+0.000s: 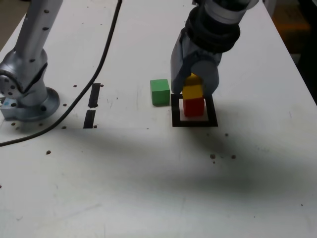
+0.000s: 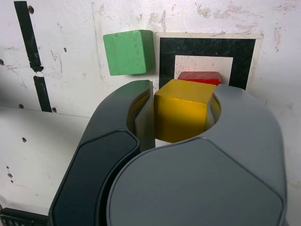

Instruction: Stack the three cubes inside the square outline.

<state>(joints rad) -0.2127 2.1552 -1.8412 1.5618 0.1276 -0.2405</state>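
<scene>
I can't make out any writing, label, brand, number or sign from here.

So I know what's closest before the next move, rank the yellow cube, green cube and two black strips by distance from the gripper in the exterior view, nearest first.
1. Yellow cube, between the gripper's jaws.
2. Green cube, just to the exterior view's left.
3. Black strips, farther left; too close to call between the two.
</scene>
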